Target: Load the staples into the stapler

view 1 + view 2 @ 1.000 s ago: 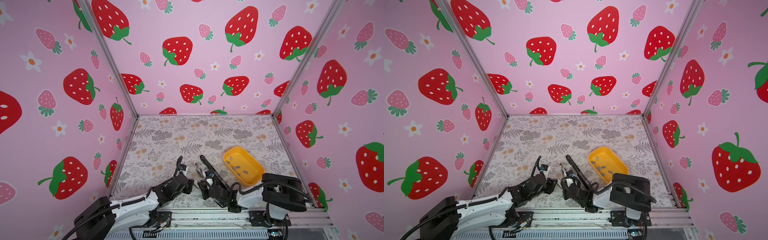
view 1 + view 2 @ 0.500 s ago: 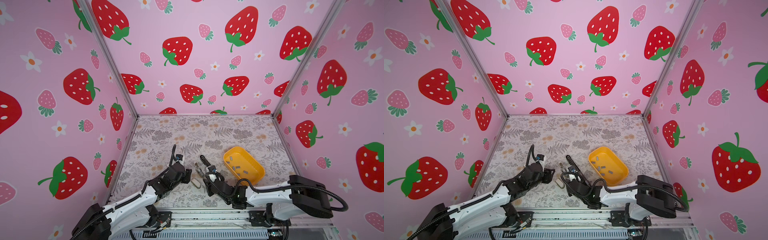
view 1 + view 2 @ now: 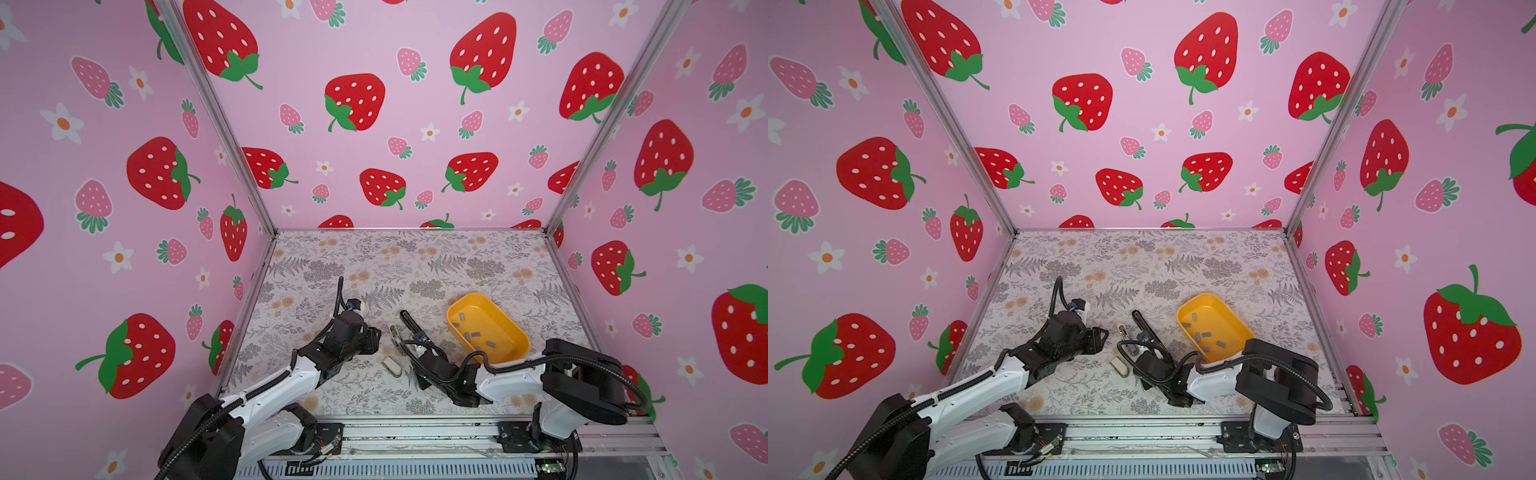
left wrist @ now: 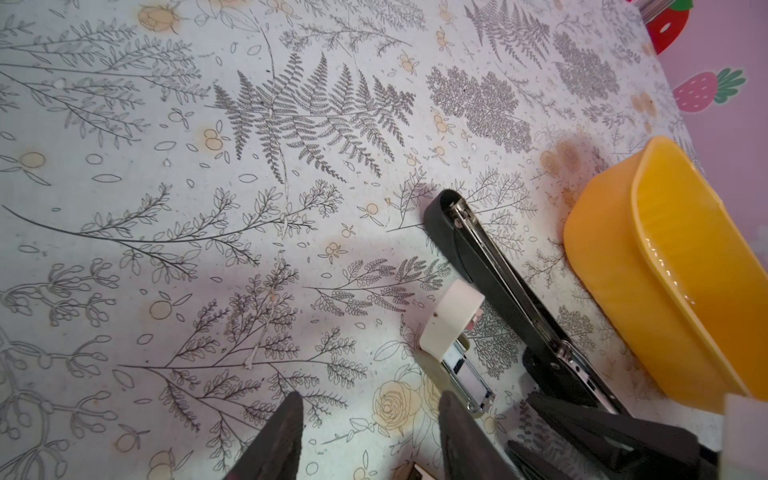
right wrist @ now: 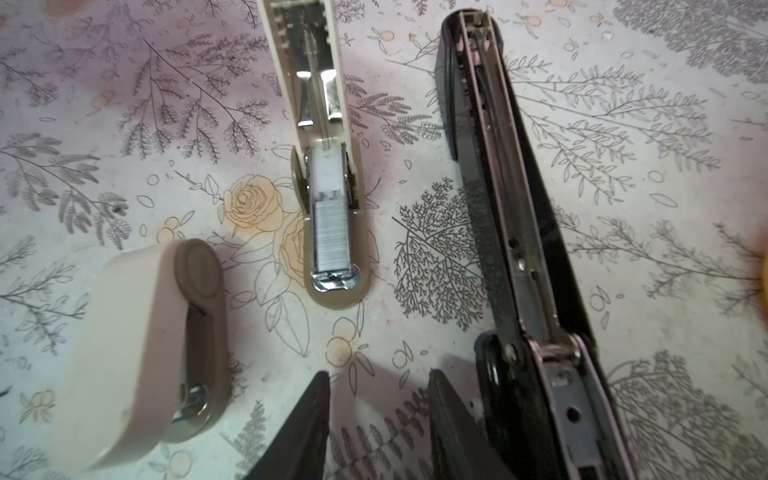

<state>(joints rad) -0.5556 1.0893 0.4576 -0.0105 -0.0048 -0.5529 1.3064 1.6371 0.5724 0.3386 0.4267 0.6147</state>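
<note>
Hovering over the counter (image 3: 415, 257) with left end effector (image 4: 370, 407) and right end effector (image 5: 378, 382) part-open, gripping nothing, staples (image 3: 475, 334) lying in the yellow tray (image 3: 490, 305) near the black stapler (image 5: 498, 208).

In both top views the black stapler (image 3: 409, 323) loses its near end under the right arm (image 3: 511, 376), which also covers the near corner of the yellow tray (image 3: 505, 328). The staples (image 3: 473, 334) inside are mere grey specks. The beige stapler (image 5: 336, 297) runs off the edge of the right wrist view.
</note>
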